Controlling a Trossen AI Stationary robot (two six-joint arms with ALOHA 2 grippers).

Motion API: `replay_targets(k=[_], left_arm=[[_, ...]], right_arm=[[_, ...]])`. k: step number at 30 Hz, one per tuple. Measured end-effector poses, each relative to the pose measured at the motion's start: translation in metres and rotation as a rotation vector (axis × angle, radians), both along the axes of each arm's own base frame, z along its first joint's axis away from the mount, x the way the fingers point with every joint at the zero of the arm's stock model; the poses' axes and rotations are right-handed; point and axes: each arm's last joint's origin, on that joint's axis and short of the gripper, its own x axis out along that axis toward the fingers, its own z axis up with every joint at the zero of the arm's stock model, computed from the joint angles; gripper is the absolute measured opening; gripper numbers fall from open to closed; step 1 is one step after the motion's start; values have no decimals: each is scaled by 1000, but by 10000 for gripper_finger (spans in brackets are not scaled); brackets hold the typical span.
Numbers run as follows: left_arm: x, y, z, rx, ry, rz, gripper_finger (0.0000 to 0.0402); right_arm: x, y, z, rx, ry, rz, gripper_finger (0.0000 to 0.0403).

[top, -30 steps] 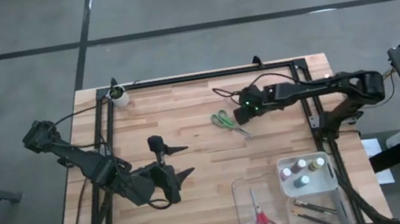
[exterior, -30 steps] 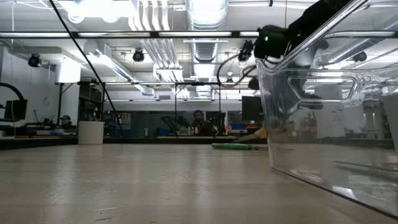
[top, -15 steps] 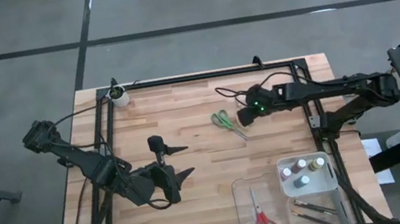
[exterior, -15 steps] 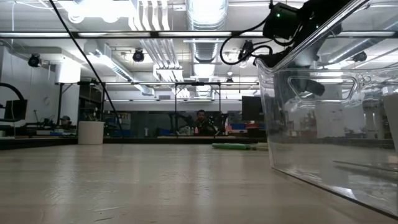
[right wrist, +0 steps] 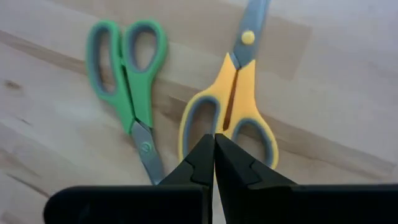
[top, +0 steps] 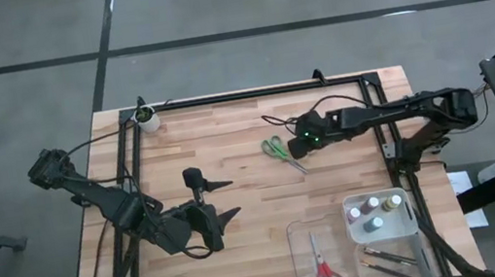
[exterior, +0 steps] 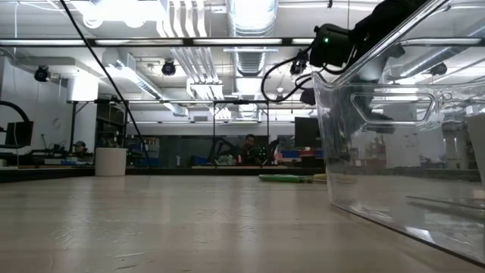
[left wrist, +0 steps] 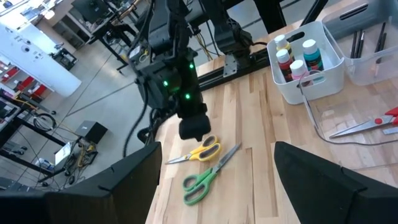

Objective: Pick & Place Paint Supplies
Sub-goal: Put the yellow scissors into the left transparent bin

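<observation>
Just past the middle of the wooden table (top: pixel 231 161), toward its far right, two pairs of scissors lie flat side by side: the green-handled scissors (right wrist: pixel 127 81) and the yellow-handled scissors (right wrist: pixel 231 109), each with grey-lined finger loops and grey metal blades. In the right wrist view they point opposite ways, the green pair's blades running alongside the yellow pair's handles. The right gripper (right wrist: pixel 214 155) hangs directly over the yellow handles with its two dark fingers pressed together, tips meeting between the loops and holding nothing. From the left wrist view the same gripper shows as a dark head with green lights poised just above the yellow pair. The left gripper (top: pixel 223 201) waits at the near left of the table, its fingers spread wide and empty. At the near right corner sits a clear compartment tray (top: pixel 298 249); red-handled scissors (top: pixel 324 269) lie in its left section, thin brushes (top: pixel 389 260) in the right one, and a white bin (top: pixel 380 232) holds paint bottles (left wrist: pixel 297 56) with pale caps.
</observation>
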Motion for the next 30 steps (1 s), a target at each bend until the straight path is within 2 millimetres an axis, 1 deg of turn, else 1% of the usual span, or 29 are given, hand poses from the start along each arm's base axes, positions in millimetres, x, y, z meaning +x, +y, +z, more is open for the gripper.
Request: replay_targets(k=[5,8,11,17,19,22,30], left_arm=[[0,0,0,1,0,0,314],[0,0,0,0,0,0,314],[0,0,0,1,0,0,314],[0,0,0,2,1,-1,314],[0,0,0,3,1,-2,314],[0,0,0,3,1,-1,314],[0,0,0,3,1,-1,314]], right_arm=[[3,0,-11,38,17,-73,12],[4,-1,-13,37,29,-68,26],[4,-1,-14,35,30,-65,62],[4,-2,-15,28,35,-71,153],[4,-2,-18,27,45,-84,170],[6,-3,-25,15,72,-97,178],[14,-5,-47,21,115,-100,180]])
